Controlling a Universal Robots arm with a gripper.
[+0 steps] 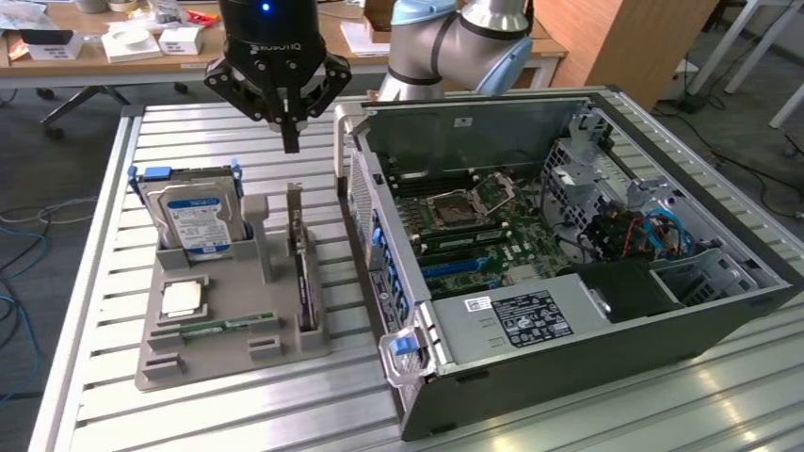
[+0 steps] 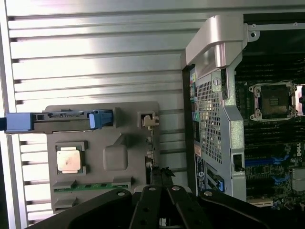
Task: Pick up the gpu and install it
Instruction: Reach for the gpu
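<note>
The gpu point(image 1: 300, 252) is a thin dark card standing on edge in a slot of the grey holder point(image 1: 214, 353), on the side nearest the computer case. In the wrist view the gpu point(image 2: 150, 153) appears edge-on, with its metal end bracket at the holder's rim. My gripper point(image 1: 292, 141) hangs in the air above the far end of the card, apart from it, shut with nothing between its fingers. The black fingertips point(image 2: 165, 175) meet just over the gpu's edge. The open computer case point(image 1: 377, 202) lies to the exterior view's right, its motherboard point(image 1: 484, 240) exposed.
In the same holder stand a silver hard drive point(image 1: 196, 218) with a blue-white label, a square processor chip point(image 1: 184, 299) and a green memory stick point(image 1: 226, 326). Everything rests on a slatted metal table point(image 1: 188, 141). A desk with boxes point(image 1: 132, 42) stands behind it.
</note>
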